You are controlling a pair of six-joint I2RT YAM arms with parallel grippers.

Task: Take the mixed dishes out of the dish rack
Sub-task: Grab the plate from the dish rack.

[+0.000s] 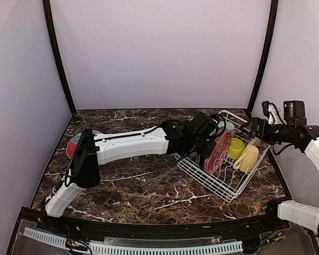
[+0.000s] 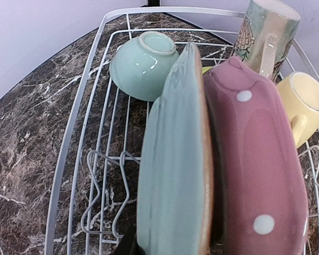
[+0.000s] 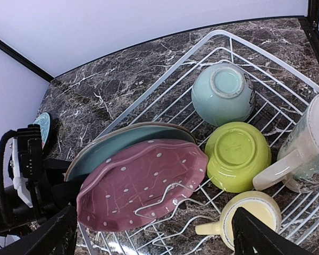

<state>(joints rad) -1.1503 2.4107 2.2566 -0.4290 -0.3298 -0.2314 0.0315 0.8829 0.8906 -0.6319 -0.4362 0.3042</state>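
The dish rack (image 1: 223, 183) sits on the right half of the table (image 1: 143, 183), turned at an angle, with one corner reaching toward the far right corner of the table. The tabletop is dark brown marble-look stone with white veins. Pale lilac-white walls (image 1: 159, 53) close it in on three sides, and black poles (image 1: 58, 58) rise at the two far corners.

Inside the rack, a maroon-pink dotted plate (image 3: 143, 186) and a grey-green plate (image 2: 170, 170) stand on edge, side by side, at the end nearest the table's middle. A pale mint bowl (image 3: 223, 93) and a lime-green bowl (image 3: 236, 154) lie upturned beyond them. A yellow mug (image 3: 250, 215) stands upside down, and a cream-grey mug (image 3: 308, 143) stands tilted at the rack's wall.

The left gripper (image 1: 206, 146) is at the edge of the two plates, reaching in from the left. Its wrist view shows only a dark sliver of finger beside the grey-green plate, so I cannot tell whether it is gripping. The right gripper (image 3: 154, 228) hangs above the rack with its fingers spread wide, touching nothing.

A red plate (image 1: 72, 147) lies near the left edge, partly hidden by the left arm.
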